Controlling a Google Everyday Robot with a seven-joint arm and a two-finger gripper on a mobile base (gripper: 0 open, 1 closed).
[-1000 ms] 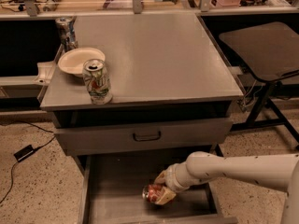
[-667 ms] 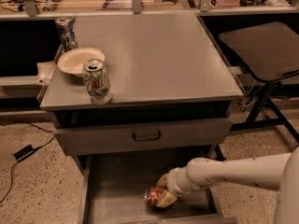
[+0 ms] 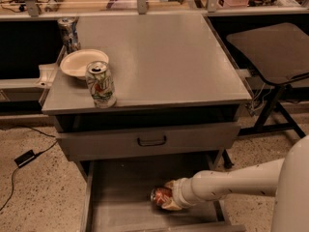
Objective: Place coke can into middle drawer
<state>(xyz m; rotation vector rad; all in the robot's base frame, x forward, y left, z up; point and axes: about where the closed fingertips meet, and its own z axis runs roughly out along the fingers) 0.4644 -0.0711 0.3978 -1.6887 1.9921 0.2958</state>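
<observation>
The coke can [image 3: 161, 197], red-orange with a silver end, lies on its side low inside the open middle drawer [image 3: 123, 185], right of the floor's centre. My gripper [image 3: 169, 200] reaches in from the right on a white arm [image 3: 231, 183] and is opening around the can. I cannot tell whether the can rests on the drawer floor or hangs just above it. The gripper hides the far end of the can.
The grey drawer front with a dark loop handle [image 3: 151, 141] is above the open drawer. On the cabinet top [image 3: 159, 57] stand a white-green can [image 3: 100, 84], a white bowl [image 3: 82, 62] and a dark silvery can [image 3: 69, 33]. A black chair [image 3: 270, 47] stands at right.
The arm has stayed at nearly the same height in the drawer. The can by the gripper has stayed at nearly the same spot.
</observation>
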